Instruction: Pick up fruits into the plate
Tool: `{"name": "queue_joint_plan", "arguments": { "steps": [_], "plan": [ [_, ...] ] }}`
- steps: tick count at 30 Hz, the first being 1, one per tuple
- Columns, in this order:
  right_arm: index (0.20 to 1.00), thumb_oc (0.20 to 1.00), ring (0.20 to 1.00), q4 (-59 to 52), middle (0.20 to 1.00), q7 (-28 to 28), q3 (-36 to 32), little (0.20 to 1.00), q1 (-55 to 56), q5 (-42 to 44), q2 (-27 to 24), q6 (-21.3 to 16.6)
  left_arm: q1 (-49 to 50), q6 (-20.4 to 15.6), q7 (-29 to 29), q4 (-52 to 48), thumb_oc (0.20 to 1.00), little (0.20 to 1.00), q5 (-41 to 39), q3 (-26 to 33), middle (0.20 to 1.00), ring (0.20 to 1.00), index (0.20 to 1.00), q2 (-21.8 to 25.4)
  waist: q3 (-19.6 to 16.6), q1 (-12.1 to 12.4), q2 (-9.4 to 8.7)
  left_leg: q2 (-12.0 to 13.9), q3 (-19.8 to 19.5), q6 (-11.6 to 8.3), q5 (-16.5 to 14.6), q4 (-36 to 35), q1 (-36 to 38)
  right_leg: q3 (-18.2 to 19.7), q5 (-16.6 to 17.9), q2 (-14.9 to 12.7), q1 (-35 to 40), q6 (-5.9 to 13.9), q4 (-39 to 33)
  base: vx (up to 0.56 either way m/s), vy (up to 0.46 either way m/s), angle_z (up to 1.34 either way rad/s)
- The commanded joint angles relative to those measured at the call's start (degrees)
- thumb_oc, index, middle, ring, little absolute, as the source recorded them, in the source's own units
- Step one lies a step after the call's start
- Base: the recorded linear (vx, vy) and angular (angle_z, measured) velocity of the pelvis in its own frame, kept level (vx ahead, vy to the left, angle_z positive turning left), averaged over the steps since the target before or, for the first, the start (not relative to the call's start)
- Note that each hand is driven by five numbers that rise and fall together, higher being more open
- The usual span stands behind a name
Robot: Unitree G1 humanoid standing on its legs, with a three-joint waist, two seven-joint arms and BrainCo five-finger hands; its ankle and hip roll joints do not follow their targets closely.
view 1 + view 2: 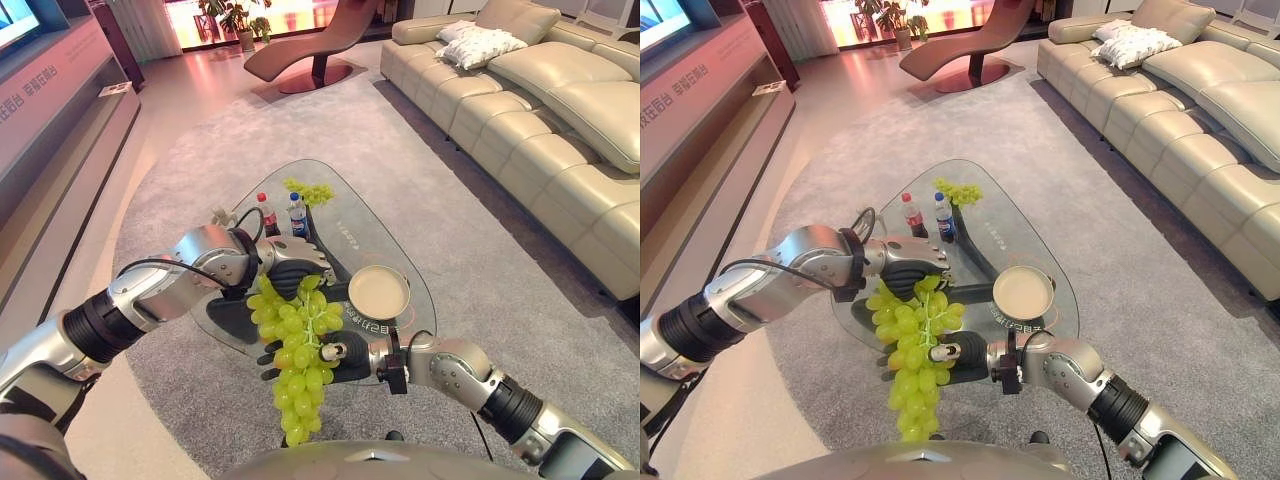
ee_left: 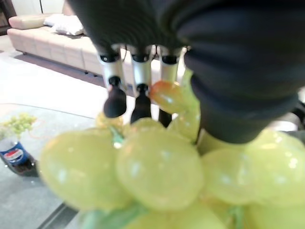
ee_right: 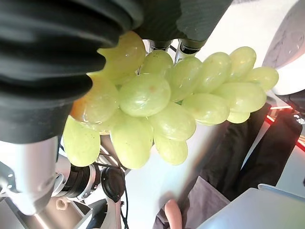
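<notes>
Glass table (image 1: 390, 235) on a grey rug (image 1: 480, 300), beige sofa (image 1: 560, 110) at two o'clock.

Nearest, a big grape bunch (image 1: 298, 350) hangs in the air over the table's near edge: the left hand (image 1: 290, 262) curls round its top, while the right hand (image 1: 335, 357) is closing on its middle from four o'clock. The empty plate (image 1: 379, 292) sits just beyond at one o'clock. Farther off stand two bottles (image 1: 282, 214), with a small grape bunch (image 1: 310, 191) at twelve o'clock.

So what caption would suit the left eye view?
Both hands, left hand and right hand, on a grape bunch near the plate.
</notes>
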Motion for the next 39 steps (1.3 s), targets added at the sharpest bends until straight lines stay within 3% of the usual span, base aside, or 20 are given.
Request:
{"name": "queue_joint_plan", "arguments": {
  "steps": [1, 19, 20, 21, 22, 28, 31, 32, 33, 35, 36, 39],
  "plan": [
    [0.2, 0.2, 0.2, -5.7, 0.2, -0.3, 2.3, 0.2, -2.5, 7.1, 7.0, -1.4, -6.2, 0.1, 1.8, 2.6, 0.2, 0.2, 1.0, -0.2, 0.2, 0.2, 0.2, -1.4, 1.2, 0.7, -2.21, -4.3, 1.1, 2.41, -5.1, 0.4, 1.8, -1.7, -1.6, -0.1, 2.3, 1.88, 0.3, 0.0, 0.0, 0.0],
    [0.2, 0.2, 0.2, -3.6, 0.2, -2.7, 0.5, 0.2, 0.8, 8.0, 7.5, -4.3, -0.6, 2.5, 4.8, 4.9, 0.2, 0.2, 1.3, 2.7, 0.2, 0.2, 0.2, -2.5, 1.5, 1.0, -2.39, -4.2, 0.8, 2.57, -5.1, 0.4, 1.6, -1.7, -1.6, -0.1, 2.2, 1.83, 0.3, 0.0, 0.0, 0.0],
    [0.2, 0.2, 0.2, -3.6, 0.2, -2.9, 0.2, 0.2, 1.0, 7.9, 7.4, -4.6, 0.1, 3.2, 5.2, 4.9, 0.304, 0.304, 0.6, 3.2, 0.304, 0.304, 0.304, -2.5, 1.5, 1.1, -2.4, -4.1, 0.8, 2.57, -5.1, 0.4, 1.6, -1.8, -1.6, -0.1, 2.2, 1.81, 0.3, 0.0, 0.0, 0.0],
    [0.2, 0.2, 0.2, -3.2, 0.2, -2.8, -0.3, 0.2, 1.7, 7.2, 7.3, -5.3, 1.2, 4.0, 5.5, 5.3, 0.533, 0.533, 0.1, 3.9, 0.533, 0.533, 0.533, -2.8, 1.6, 1.1, -2.45, -4.1, 0.8, 2.57, -5.1, 0.4, 1.6, -1.7, -1.5, -0.1, 2.2, 1.83, 0.3, 0.0, 0.0, 0.0],
    [0.2, 0.2, 0.2, -2.6, 0.2, -2.5, -1.3, 0.2, 2.6, 5.2, 6.9, -6.5, 3.4, 5.1, 6.7, 6.0, 1.0, 1.0, -0.7, 5.3, 1.0, 1.0, 1.0, -3.2, 1.7, 1.1, -2.49, -4.1, 0.8, 2.58, -5.1, 0.4, 1.6, -1.8, -1.5, -0.1, 2.2, 1.84, 0.3, 0.0, 0.0, 0.0],
    [0.2, 0.2, 0.2, 1.4, 0.2, -3.0, -9.4, 0.2, 7.5, -8.5, 3.4, -13.9, 16.4, 11.1, 14.9, 14.3, 1.0, 1.0, -8.5, 12.6, 1.0, 1.0, 1.0, -7.2, 2.4, 1.4, -3.06, -3.8, 0.8, 2.67, -4.8, 0.4, 1.4, -1.9, -1.2, -0.1, 2.0, 1.69, 0.3, 0.01, -0.018, 0.0],
    [0.2, 0.2, 0.2, 3.0, 0.2, -2.2, -13.2, 0.2, 9.0, -12.6, 1.9, -15.7, 21.6, 10.5, 18.1, 19.4, 1.0, 1.0, -10.2, 15.1, 1.0, 1.0, 1.0, -9.0, 2.6, 1.4, -3.27, -3.7, 0.9, 2.72, -4.7, 0.4, 1.4, -1.9, -1.1, 0.0, 1.9, 1.55, 0.3, 0.01, -0.014, 0.0],
    [0.2, 0.2, 0.2, 4.5, 0.2, -3.5, -16.1, 0.2, 9.7, -18.5, 0.8, -17.6, 25.0, 13.0, 20.0, 23.8, 1.0, 1.0, -13.3, 16.6, 1.0, 1.0, 1.0, -10.6, 2.9, 1.2, -3.47, -3.5, 1.0, 2.69, -4.7, 0.4, 1.4, -2.0, -1.0, 0.1, 1.9, 1.4, 0.3, 0.02, -0.036, -0.01],
    [0.2, 0.2, 0.2, 5.0, 0.2, -3.4, -16.8, 0.2, 9.8, -19.3, 0.5, -17.8, 26.0, 12.4, 20.6, 25.3, 1.0, 1.0, -13.6, 17.0, 1.0, 1.0, 1.0, -11.1, 3.0, 1.2, -3.52, -3.4, 1.0, 2.69, -4.7, 0.4, 1.4, -2.0, -0.9, 0.1, 1.9, 1.34, 0.3, 0.02, -0.056, -0.01],
    [0.2, 0.2, 0.2, 8.3, 0.2, -3.9, -22.7, 0.2, 11.5, -26.4, -1.7, -20.2, 34.6, 13.7, 25.2, 38.1, 1.0, 1.0, -17.3, 20.4, 1.0, 1.0, 1.0, -17.3, 3.5, 1.1, -4.11, -3.1, 1.0, 2.78, -4.6, 0.4, 1.4, -2.0, -0.8, 0.4, 1.9, 0.93, 0.3, 0.03, -0.068, -0.02],
    [0.2, 0.2, 0.2, 8.4, 0.2, -3.9, -22.8, 0.2, 11.6, -26.6, -1.8, -20.2, 34.7, 14.3, 25.7, 38.6, 1.0, 1.0, -18.0, 20.5, 1.0, 1.0, 1.0, -17.5, 3.5, 1.1, -4.08, -3.1, 0.9, 2.78, -4.6, 0.4, 1.5, -2.0, -0.9, 0.4, 1.9, 0.92, 0.3, 0.04, -0.081, 0.0],
    [0.2, 0.2, 0.2, 13.6, 0.2, -6.3, -26.6, 0.2, 11.8, -33.4, -2.0, -22.4, 39.8, 13.7, 29.8, 59.0, 1.0, 1.0, -17.1, 24.7, 1.0, 1.0, 1.0, -24.8, 3.8, 1.6, -5.04, -2.9, 0.5, 2.73, -4.5, 0.4, 1.4, -2.2, -0.8, 0.5, 2.1, 0.58, 0.3, 0.05, -0.097, 0.03]
  ]
}}
